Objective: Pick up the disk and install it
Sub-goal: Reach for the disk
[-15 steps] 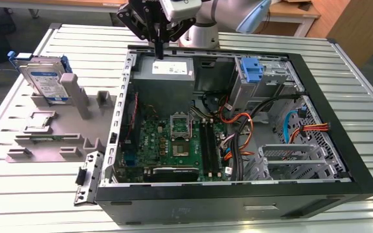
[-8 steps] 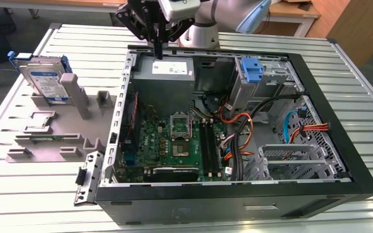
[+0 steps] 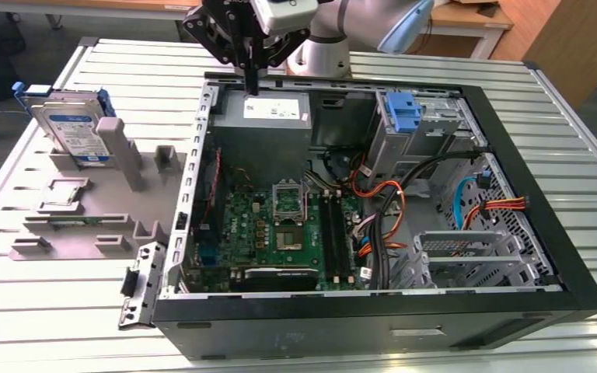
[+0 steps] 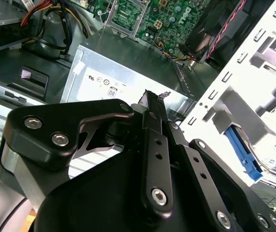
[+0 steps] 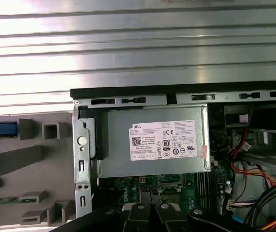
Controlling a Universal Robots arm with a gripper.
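On one grey holder (image 3: 81, 229) stands one disk (image 3: 75, 129).

Bright, even light falls from overhead in the exterior view; the ribbed metal table (image 3: 122, 62) gleams softly; the open computer case (image 3: 382, 326) holds shade along its inner walls; in the first wrist view the table's slats flare into white bands; in the second wrist view the black gripper (image 4: 155, 96) sits dark against washed-out pale metal.

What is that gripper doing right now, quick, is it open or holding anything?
Gripper: closed, holding nothing, over the power supply box. The disk rests apart from it on the grey stand.
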